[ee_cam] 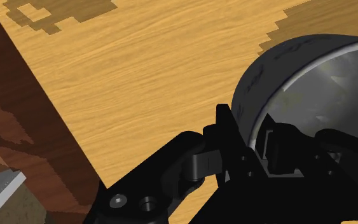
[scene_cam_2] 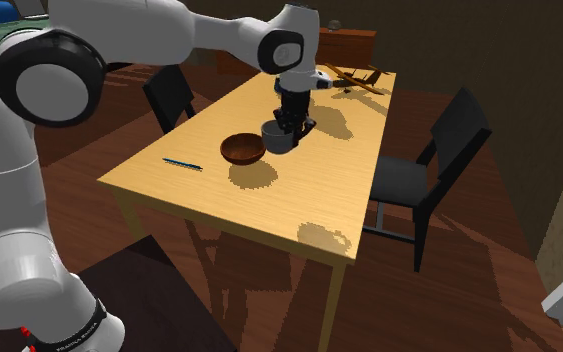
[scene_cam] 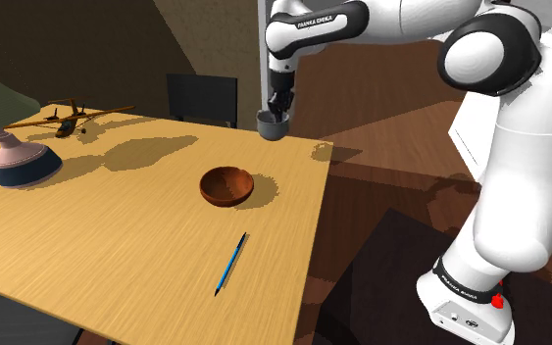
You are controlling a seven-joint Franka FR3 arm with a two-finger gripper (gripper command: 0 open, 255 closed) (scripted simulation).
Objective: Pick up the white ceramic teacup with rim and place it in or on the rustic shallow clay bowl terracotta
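The teacup (scene_cam: 273, 124) is drawn grey with a paler rim and hangs in the air above the wooden table (scene_cam: 117, 245). My gripper (scene_cam: 278, 111) is shut on its wall, one finger inside and one outside. The reddish-brown clay bowl (scene_cam: 226, 185) stands on the table, below the cup and toward the shoulder view's left. In the second exterior view the cup (scene_cam_2: 277, 136) hangs in the gripper (scene_cam_2: 291, 125), just right of the bowl (scene_cam_2: 243, 150). In the wrist view the cup (ee_cam: 298, 83) is clasped by the gripper (ee_cam: 250, 137).
A blue pen (scene_cam: 230, 263) lies near the table's front edge. A toy plane (scene_cam: 68, 118) and a pink and dark blue domed object (scene_cam: 21, 159) sit at the far left. Black chairs (scene_cam_2: 429, 180) (scene_cam_2: 169, 95) stand at the table's sides.
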